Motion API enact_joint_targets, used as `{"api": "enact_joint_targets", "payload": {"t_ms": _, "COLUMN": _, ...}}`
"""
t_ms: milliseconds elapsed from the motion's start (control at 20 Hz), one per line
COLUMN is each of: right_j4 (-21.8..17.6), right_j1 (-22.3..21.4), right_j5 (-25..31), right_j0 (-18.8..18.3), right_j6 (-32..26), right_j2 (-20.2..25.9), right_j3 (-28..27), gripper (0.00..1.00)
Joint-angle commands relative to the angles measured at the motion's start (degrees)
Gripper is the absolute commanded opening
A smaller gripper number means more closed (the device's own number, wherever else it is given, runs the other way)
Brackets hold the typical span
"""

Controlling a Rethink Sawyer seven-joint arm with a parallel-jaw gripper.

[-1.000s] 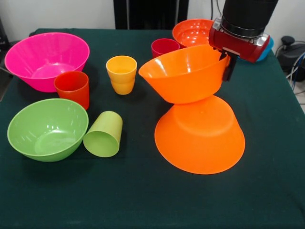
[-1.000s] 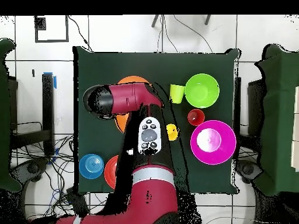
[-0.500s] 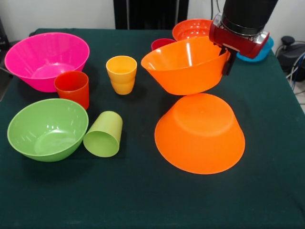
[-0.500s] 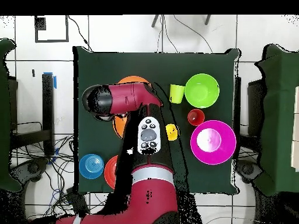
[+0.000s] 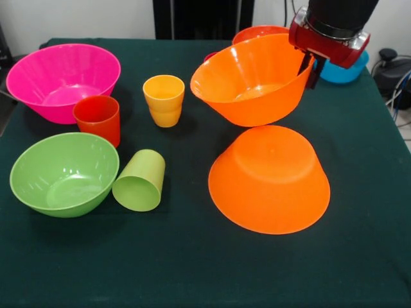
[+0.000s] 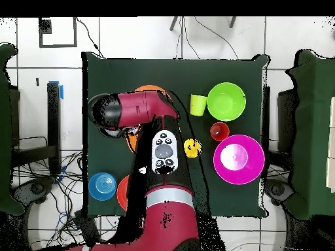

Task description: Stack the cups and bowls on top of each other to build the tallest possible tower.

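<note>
My gripper [image 5: 307,69] is shut on the right rim of a large orange bowl [image 5: 250,80]. That bowl hangs upright and tilted in the air, just above a second large orange bowl [image 5: 270,179] that lies upside down on the table. No gap shows between the two. The pink bowl [image 5: 61,77] stands at the far left with the red-orange cup [image 5: 97,119] in front of it. The yellow-orange cup [image 5: 164,99] is upright near the middle. The lime green cup [image 5: 140,181] lies on its side beside the green bowl [image 5: 63,173]. In the overhead view the arm [image 6: 131,111] covers most of the orange bowls.
A round red-orange bowl [image 5: 257,32] and a blue bowl [image 5: 350,70] sit behind the held bowl, which hides the magenta cup almost entirely. Dark green cloth [image 5: 192,269] covers the table. In the overhead view, cables lie on the floor beside the blue bowl [image 6: 103,185].
My gripper has moved back a little with the orange bowl. The bowl now tilts its opening more toward the front.
</note>
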Motion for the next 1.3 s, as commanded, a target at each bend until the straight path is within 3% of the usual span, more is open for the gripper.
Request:
{"api": "enact_joint_targets", "payload": {"t_ms": 50, "right_j4": -4.9, "right_j1": -1.8, "right_j5": 6.4, "right_j0": -0.7, "right_j6": -14.7, "right_j2": 5.9, "right_j3": -3.3, "gripper": 0.0}}
{"api": "enact_joint_targets", "payload": {"t_ms": 900, "right_j4": -6.9, "right_j1": 3.2, "right_j5": 3.2, "right_j0": -1.3, "right_j6": -15.8, "right_j2": 8.4, "right_j3": -6.4, "gripper": 0.0}}
{"api": "enact_joint_targets", "payload": {"t_ms": 1300, "right_j4": -7.7, "right_j1": 4.0, "right_j5": 4.3, "right_j0": -1.9, "right_j6": -16.8, "right_j2": 9.3, "right_j3": -7.7, "gripper": 0.0}}
